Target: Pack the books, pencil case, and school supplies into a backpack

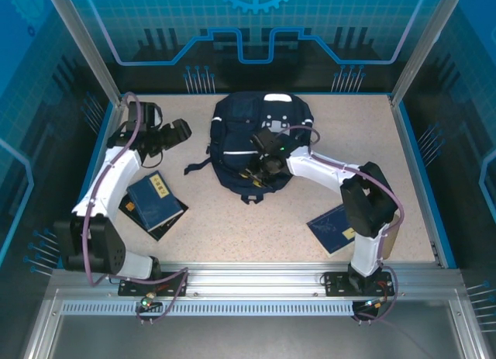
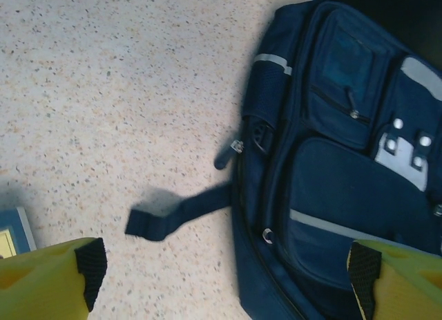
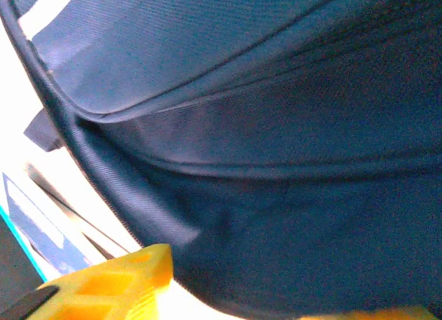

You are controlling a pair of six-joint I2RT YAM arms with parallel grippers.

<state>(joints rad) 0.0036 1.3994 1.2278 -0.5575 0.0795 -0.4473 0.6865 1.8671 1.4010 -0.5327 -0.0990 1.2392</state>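
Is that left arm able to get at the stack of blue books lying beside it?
Probably yes. The books lie uncovered on the table close beside the left arm. Nothing stands between them and the left gripper, and its jaws are open. It would have to fold back.

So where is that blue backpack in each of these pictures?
Top external: backpack at centre, toward the table's far edge.
Left wrist: right side, lying on the speckled table.
Right wrist: close up, fabric across the upper right.
Shared landmark: its thin white stripe, top left in the right wrist view.
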